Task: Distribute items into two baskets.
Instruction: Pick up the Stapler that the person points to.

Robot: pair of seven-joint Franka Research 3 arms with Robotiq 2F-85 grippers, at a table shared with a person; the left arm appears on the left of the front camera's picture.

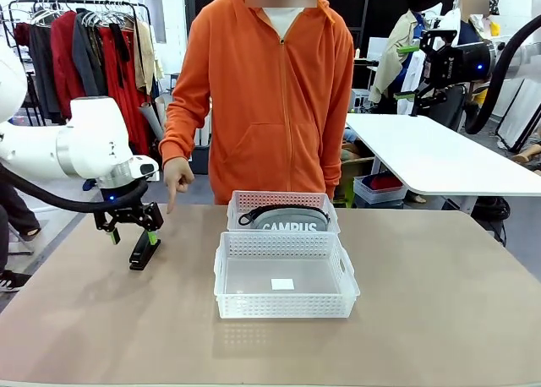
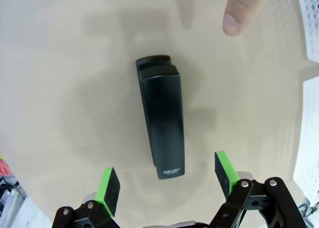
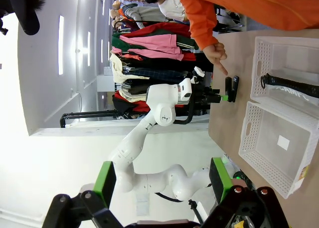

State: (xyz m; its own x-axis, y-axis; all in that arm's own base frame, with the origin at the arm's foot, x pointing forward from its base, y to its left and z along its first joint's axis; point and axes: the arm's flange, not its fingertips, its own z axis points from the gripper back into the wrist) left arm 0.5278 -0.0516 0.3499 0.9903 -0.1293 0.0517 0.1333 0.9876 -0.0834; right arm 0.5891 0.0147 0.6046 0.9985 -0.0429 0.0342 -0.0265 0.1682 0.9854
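On the table (image 1: 423,311), stapler (image 1: 144,253) lies beneath left claw (image 1: 133,235).

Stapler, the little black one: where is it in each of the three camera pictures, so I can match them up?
Front view: stapler at the left, left of the near basket, under the left gripper.
Left wrist view: stapler in the middle, on the table.
Right wrist view: stapler small, upper right.
Shared landmark: the person's pointing finger, close to it.
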